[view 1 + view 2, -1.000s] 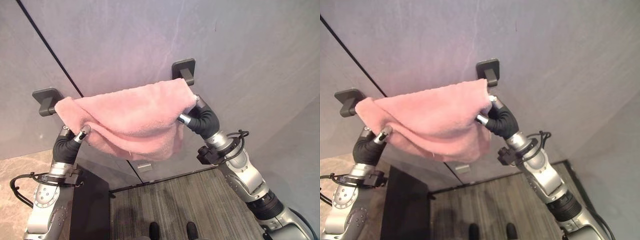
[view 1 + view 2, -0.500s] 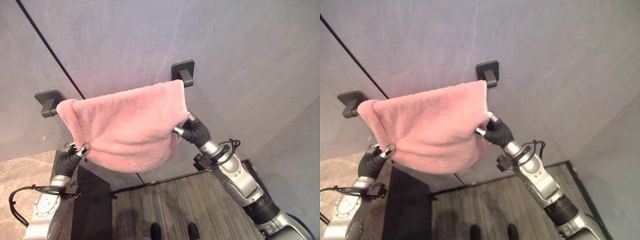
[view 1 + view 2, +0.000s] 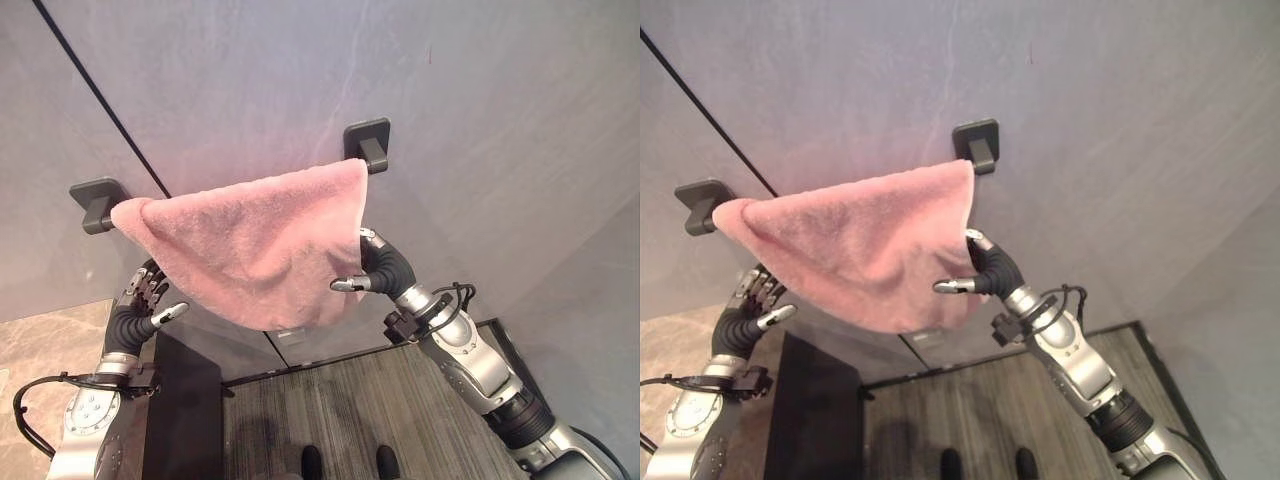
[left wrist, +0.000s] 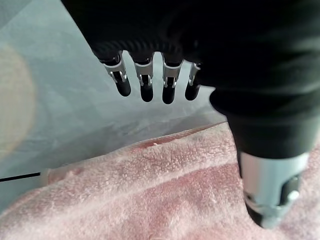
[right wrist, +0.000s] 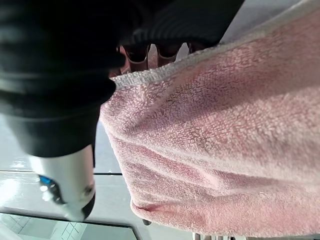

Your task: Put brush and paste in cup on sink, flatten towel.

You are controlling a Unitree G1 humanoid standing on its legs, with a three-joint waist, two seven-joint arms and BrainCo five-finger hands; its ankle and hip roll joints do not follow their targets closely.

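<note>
Pink towel (image 3: 250,245) draped over wall rail; my left hand (image 3: 143,297) spread open; right hand (image 3: 375,270) fingers behind cloth, state unclear.

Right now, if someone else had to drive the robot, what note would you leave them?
Left hand: open, just below the towel's left side, not gripping it.
Right hand: at the towel's right edge, thumb out in front; grip cannot be told.
Towel: draped over the bar between two wall brackets, creased, lower edge sagging to a point.
Done: towel is spread along the bar.
Left: smooth it flat. The sink step can't be judged from these views.
</note>
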